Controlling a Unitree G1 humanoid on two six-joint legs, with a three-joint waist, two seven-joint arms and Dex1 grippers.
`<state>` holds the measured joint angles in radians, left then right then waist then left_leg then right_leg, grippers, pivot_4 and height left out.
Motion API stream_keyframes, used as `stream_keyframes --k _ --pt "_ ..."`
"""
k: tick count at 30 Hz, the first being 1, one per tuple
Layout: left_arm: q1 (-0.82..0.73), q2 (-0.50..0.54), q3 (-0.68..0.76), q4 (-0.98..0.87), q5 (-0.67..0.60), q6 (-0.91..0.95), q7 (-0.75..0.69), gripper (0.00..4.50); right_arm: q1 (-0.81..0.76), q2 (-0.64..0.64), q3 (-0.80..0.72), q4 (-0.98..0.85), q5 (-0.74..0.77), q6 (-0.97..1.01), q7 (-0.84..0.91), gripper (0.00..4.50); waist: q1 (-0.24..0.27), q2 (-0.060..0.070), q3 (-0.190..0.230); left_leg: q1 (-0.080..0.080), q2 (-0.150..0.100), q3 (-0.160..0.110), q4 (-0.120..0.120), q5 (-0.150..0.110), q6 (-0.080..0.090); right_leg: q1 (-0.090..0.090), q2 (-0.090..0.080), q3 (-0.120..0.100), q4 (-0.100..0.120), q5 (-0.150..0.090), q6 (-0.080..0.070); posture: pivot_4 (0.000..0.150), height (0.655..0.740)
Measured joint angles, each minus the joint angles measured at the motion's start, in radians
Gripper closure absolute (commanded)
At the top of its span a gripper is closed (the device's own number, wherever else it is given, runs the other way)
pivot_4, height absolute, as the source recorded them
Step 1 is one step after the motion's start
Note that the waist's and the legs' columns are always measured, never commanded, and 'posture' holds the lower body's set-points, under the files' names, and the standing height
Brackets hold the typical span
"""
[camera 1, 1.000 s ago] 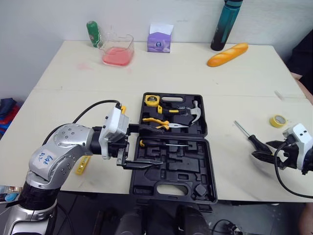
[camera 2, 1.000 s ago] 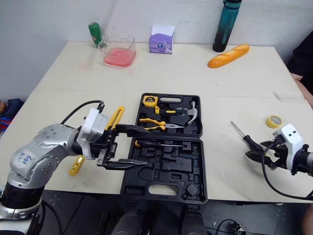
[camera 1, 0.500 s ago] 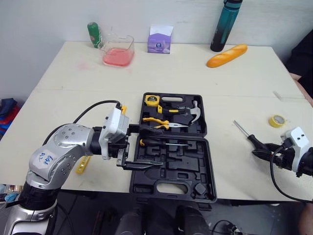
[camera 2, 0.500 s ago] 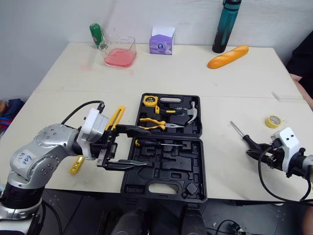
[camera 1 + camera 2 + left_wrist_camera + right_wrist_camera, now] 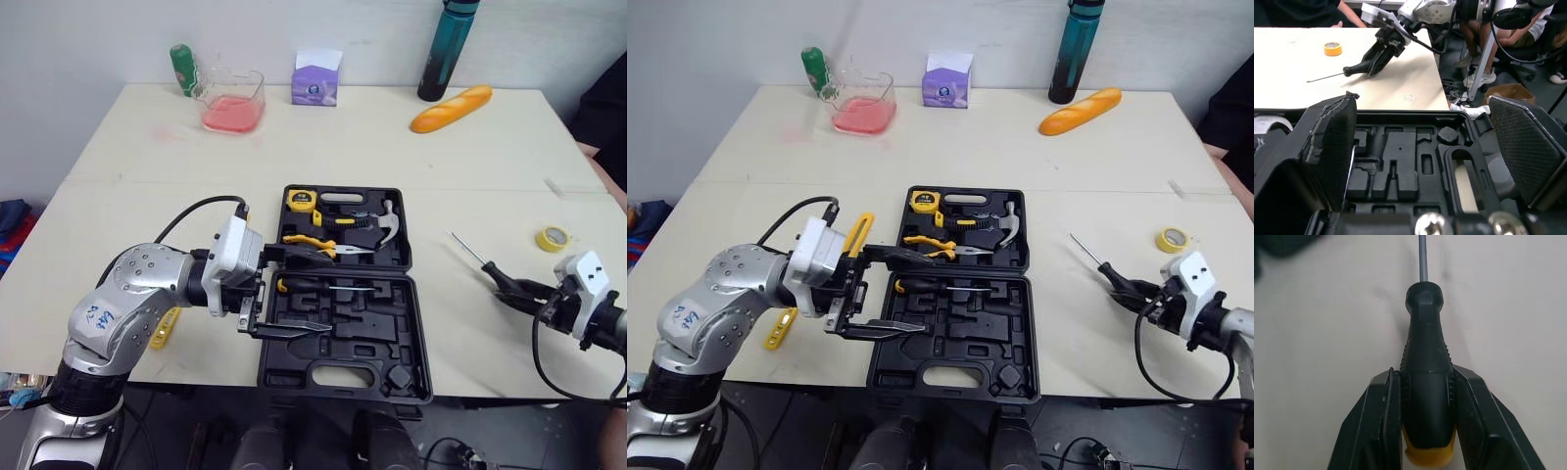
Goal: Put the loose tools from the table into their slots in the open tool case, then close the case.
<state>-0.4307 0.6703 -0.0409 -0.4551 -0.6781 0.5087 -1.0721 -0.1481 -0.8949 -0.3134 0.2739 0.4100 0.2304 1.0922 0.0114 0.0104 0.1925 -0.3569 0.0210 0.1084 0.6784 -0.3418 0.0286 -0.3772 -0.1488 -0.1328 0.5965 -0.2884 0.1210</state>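
While the right gripper (image 5: 1424, 373) is clamped on the black ribbed handle of a black-and-yellow screwdriver (image 5: 1425, 333), one finger pressing each side just above the yellow butt end, the thin steel shaft points away from it over the pale beige table (image 5: 392, 147). That tool sits to the right of the open black plastic tool case (image 5: 392, 323), well apart from it, with its tip low over the tabletop; whether the tip touches the surface cannot be told. A small yellow roll of tape (image 5: 553, 238) lies on the table beyond the right gripper.

The left gripper (image 5: 321, 292) hangs over the left part of the case with its two black fingers spread wide and nothing between them, one above the hinge line and the other above the moulded slots of the near half. In the far half of the case lie a yellow tape measure (image 5: 302, 201), a steel claw hammer with a black grip (image 5: 377, 223) and yellow-handled pliers (image 5: 318, 245). A second black-handled screwdriver (image 5: 333, 287) rests in a slot along the far edge of the near half. Most other slots in that half are bare. Near the left arm, a flat yellow tool (image 5: 779, 329) lies on the table close to its front edge.
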Motion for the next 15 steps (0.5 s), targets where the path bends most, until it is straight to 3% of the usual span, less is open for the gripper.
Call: stream_keyframes --k 7,15 --pt "0.002 0.010 0.007 0.041 0.030 -0.032 -0.002 0.00 -0.145 -0.116 0.077 -0.203 0.039 0.148 0.109 3.49 0.001 0.001 0.001 -0.002 0.001 -0.001 0.001 -0.001 0.000 -0.001 0.000 0.000 0.000 0.000 0.000 0.150 0.7400" --pt "0.051 0.052 0.070 0.040 0.036 -0.033 0.015 0.00 -0.282 -0.125 0.262 -0.425 0.105 0.419 0.147 3.49 0.007 0.001 0.001 -0.018 0.000 -0.002 0.004 -0.001 0.000 -0.016 0.000 -0.003 0.007 0.000 -0.001 0.150 0.7400"
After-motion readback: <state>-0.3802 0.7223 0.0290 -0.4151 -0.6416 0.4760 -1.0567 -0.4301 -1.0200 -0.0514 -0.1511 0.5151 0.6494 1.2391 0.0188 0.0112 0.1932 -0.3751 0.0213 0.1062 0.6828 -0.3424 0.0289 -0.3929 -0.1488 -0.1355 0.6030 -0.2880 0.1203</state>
